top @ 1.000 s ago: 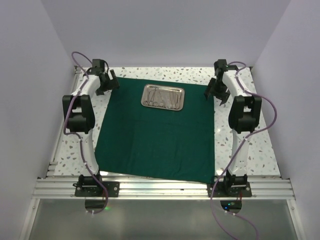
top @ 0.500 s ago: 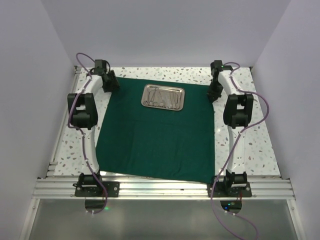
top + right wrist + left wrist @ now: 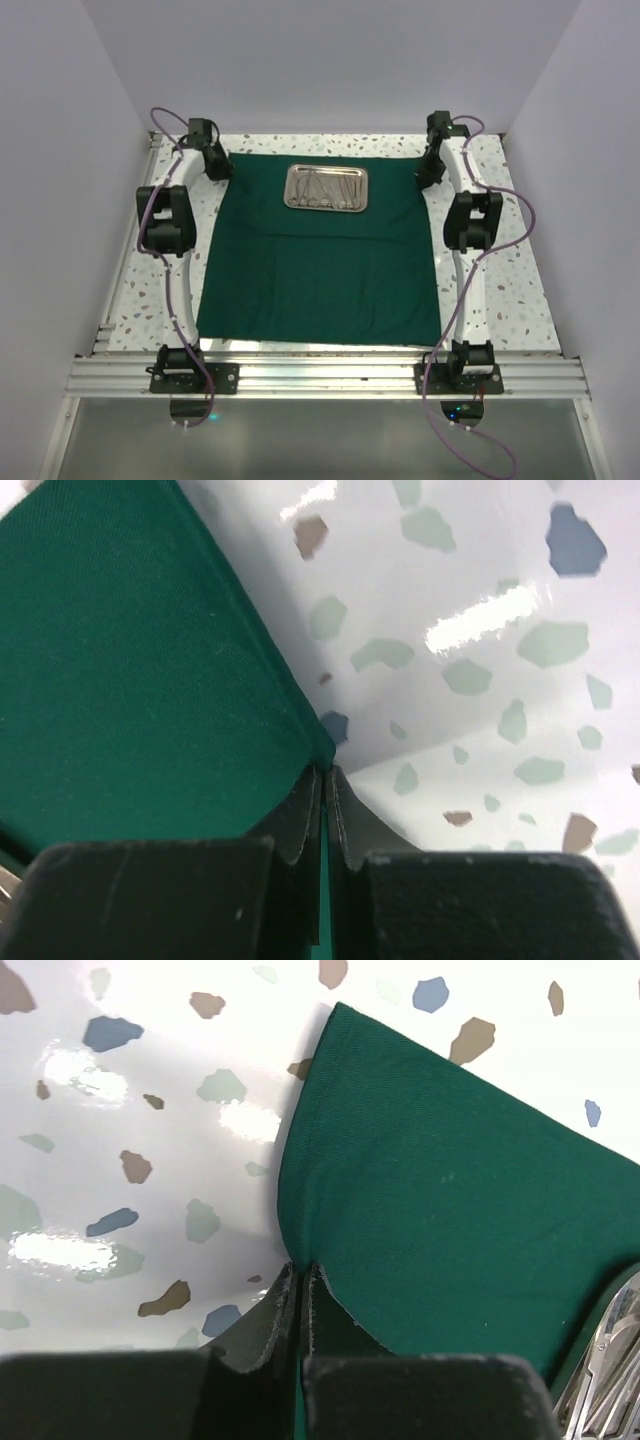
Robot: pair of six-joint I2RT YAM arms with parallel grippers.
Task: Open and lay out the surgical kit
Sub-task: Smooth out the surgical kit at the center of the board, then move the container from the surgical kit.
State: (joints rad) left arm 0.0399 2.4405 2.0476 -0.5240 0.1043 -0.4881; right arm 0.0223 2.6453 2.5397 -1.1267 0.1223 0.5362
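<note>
The dark green drape (image 3: 320,255) of the surgical kit lies spread flat on the speckled table. A shiny steel tray (image 3: 327,188) holding slender steel instruments sits on its far middle. My left gripper (image 3: 220,168) is at the drape's far left corner, shut on the cloth edge (image 3: 300,1250), with green showing between the pads. My right gripper (image 3: 428,172) is at the far right corner, shut on the cloth edge (image 3: 322,752) in the same way. A sliver of the tray (image 3: 605,1360) shows at the lower right of the left wrist view.
The white speckled tabletop (image 3: 500,260) borders the drape on both sides and at the back. Pale walls close in left, right and behind. An aluminium rail (image 3: 320,375) with both arm bases runs along the near edge.
Both grippers closed on the drape's far corners. The cloth shifted and squared up, its right edge moving outward and its near edge straightening. The tray shifted slightly with it.
</note>
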